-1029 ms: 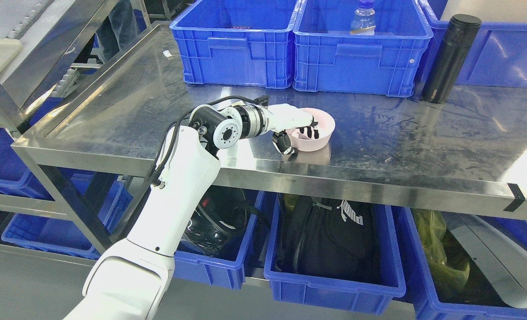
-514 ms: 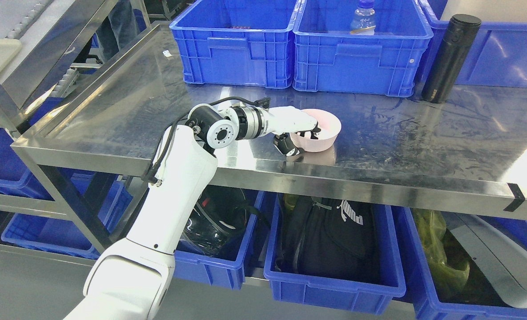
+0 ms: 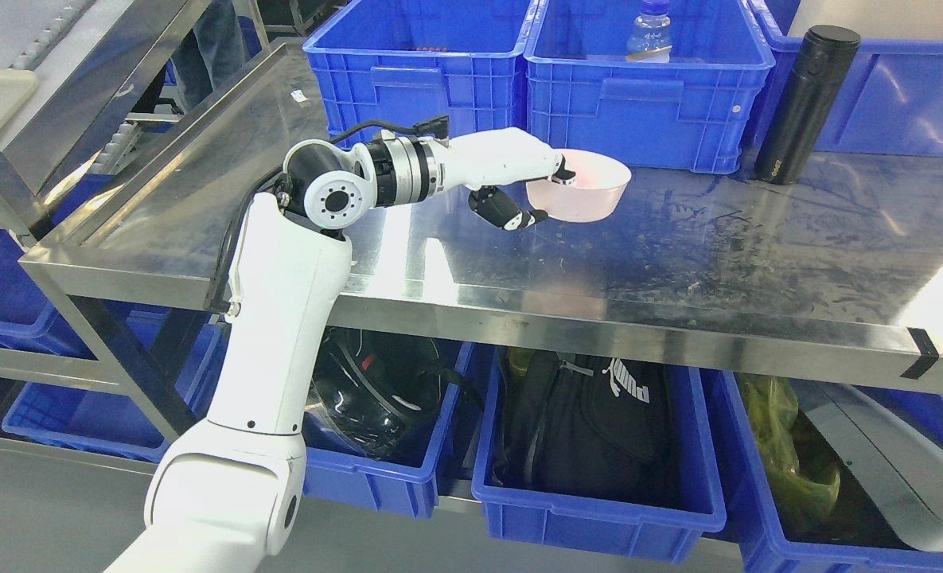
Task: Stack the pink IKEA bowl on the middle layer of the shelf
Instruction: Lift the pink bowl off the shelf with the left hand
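A pink bowl [image 3: 586, 187] hangs in the air above the steel shelf surface [image 3: 678, 255], tilted slightly. My left hand [image 3: 543, 195] is shut on the bowl's near-left rim, fingers over the rim inside and thumb beneath the wall. The white left arm comes up from the lower left and reaches across the shelf's front edge. The right arm does not show.
Two blue crates [image 3: 423, 72] [image 3: 646, 87] stand at the back, one holding a water bottle [image 3: 650, 32]. A black flask [image 3: 805, 103] stands at the back right. Below the shelf, blue bins hold a helmet [image 3: 383, 394], a black bag [image 3: 590, 422] and a yellow-green bag [image 3: 789, 454].
The left hand has lifted the pink bowl off the shelf surface and carried it up and to the right; the elbow has risen with it.
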Robot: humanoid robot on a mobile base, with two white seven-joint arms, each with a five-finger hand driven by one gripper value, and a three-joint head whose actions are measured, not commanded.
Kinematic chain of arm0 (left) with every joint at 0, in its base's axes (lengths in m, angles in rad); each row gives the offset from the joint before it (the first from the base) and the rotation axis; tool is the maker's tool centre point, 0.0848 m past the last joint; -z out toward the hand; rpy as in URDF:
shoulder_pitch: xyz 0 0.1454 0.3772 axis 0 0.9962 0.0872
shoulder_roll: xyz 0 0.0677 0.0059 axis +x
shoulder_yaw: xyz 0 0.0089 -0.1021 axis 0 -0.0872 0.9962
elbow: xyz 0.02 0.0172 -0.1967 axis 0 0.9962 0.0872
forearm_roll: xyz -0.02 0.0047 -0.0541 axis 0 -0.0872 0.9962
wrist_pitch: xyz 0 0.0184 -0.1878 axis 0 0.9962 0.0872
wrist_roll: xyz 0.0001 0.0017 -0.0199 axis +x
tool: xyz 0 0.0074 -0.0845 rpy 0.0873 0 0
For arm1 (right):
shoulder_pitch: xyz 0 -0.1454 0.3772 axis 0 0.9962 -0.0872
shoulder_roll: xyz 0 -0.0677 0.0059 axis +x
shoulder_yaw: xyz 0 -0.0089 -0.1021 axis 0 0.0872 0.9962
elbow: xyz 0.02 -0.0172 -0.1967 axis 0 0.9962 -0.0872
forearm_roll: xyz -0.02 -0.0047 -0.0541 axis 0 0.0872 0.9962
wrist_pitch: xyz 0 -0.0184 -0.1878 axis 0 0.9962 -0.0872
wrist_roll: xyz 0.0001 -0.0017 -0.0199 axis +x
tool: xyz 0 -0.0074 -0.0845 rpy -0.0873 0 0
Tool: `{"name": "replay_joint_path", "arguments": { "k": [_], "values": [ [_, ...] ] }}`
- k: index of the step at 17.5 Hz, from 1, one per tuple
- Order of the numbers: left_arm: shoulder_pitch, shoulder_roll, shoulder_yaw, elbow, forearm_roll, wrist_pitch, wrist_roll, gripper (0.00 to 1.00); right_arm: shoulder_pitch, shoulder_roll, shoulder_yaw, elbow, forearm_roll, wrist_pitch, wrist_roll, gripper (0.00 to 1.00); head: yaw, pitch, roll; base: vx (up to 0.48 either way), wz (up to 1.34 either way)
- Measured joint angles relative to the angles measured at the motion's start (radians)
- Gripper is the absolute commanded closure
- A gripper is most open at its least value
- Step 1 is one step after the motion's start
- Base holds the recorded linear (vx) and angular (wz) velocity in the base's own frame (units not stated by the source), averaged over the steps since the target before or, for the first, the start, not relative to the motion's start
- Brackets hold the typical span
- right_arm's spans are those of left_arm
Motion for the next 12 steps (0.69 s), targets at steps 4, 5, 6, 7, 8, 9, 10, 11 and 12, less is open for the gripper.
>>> {"name": "replay_joint_path", "arguments": {
  "k": [4, 5, 6, 7, 8, 9, 10, 11, 12],
  "values": [
    [0.035, 0.000, 0.050, -0.051, 0.064, -0.101, -0.001, 0.99, 0.000, 0.000, 0.000, 0.000, 0.000, 0.000, 0.000, 0.00, 0.0000, 0.000, 0.000, 0.000, 0.00],
    [0.049, -0.001, 0.060, -0.063, 0.076, -0.126, -0.001, 0.99, 0.000, 0.000, 0.000, 0.000, 0.000, 0.000, 0.000, 0.00, 0.0000, 0.000, 0.000, 0.000, 0.00],
    [0.062, -0.001, 0.067, -0.071, 0.083, -0.141, 0.000, 0.99, 0.000, 0.000, 0.000, 0.000, 0.000, 0.000, 0.000, 0.00, 0.0000, 0.000, 0.000, 0.000, 0.00],
    [0.074, -0.001, 0.073, -0.079, 0.090, -0.153, 0.002, 0.99, 0.000, 0.000, 0.000, 0.000, 0.000, 0.000, 0.000, 0.00, 0.0000, 0.000, 0.000, 0.001, 0.06],
    [0.084, -0.001, 0.078, -0.086, 0.094, -0.159, 0.005, 0.99, 0.000, 0.000, 0.000, 0.000, 0.000, 0.000, 0.000, 0.00, 0.0000, 0.000, 0.000, 0.001, 0.06],
    [0.091, -0.001, 0.083, -0.092, 0.098, -0.168, 0.008, 0.99, 0.000, 0.000, 0.000, 0.000, 0.000, 0.000, 0.000, 0.00, 0.0000, 0.000, 0.000, 0.001, 0.06],
    [0.098, -0.001, 0.087, -0.098, 0.101, -0.171, 0.011, 0.99, 0.000, 0.000, 0.000, 0.000, 0.000, 0.000, 0.000, 0.00, 0.0000, 0.000, 0.000, -0.007, 0.17],
    [0.104, -0.001, 0.092, -0.104, 0.104, -0.173, 0.015, 0.99, 0.000, 0.000, 0.000, 0.000, 0.000, 0.000, 0.000, 0.00, 0.0000, 0.000, 0.000, -0.013, 0.36],
    [0.110, -0.001, 0.096, -0.110, 0.107, -0.176, 0.016, 0.99, 0.000, 0.000, 0.000, 0.000, 0.000, 0.000, 0.000, 0.00, 0.0000, 0.000, 0.000, -0.013, 0.36]
  ]
}}
